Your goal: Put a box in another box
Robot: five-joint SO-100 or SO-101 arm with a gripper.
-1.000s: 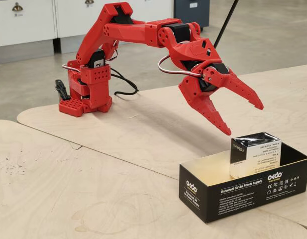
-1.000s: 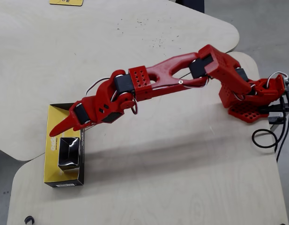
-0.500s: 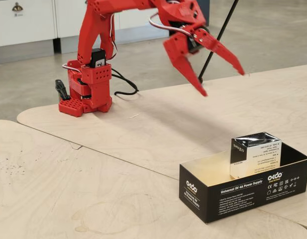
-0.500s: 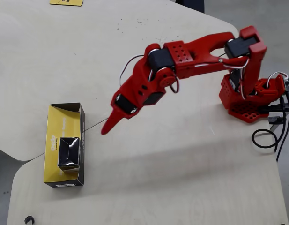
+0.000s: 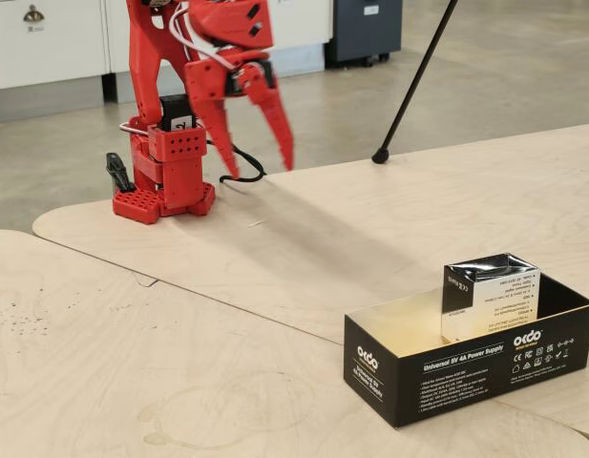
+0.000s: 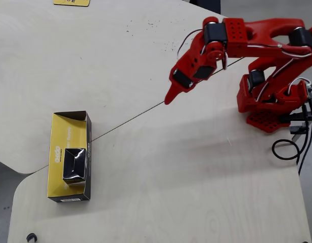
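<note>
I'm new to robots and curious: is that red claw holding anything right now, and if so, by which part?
Nothing. The claw is open and empty near the arm's base, far from the small box, which sits inside the long black box.

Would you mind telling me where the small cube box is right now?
The small cube box stands inside the long black box, toward its near end at the overhead view's lower left, far from the tool.

Showed a red arm (image 5: 184, 95) on pale plywood table (image 5: 275, 248), a black long box (image 5: 466, 367) with white print and yellow inside, a black-and-white small box (image 5: 490, 296).
</note>
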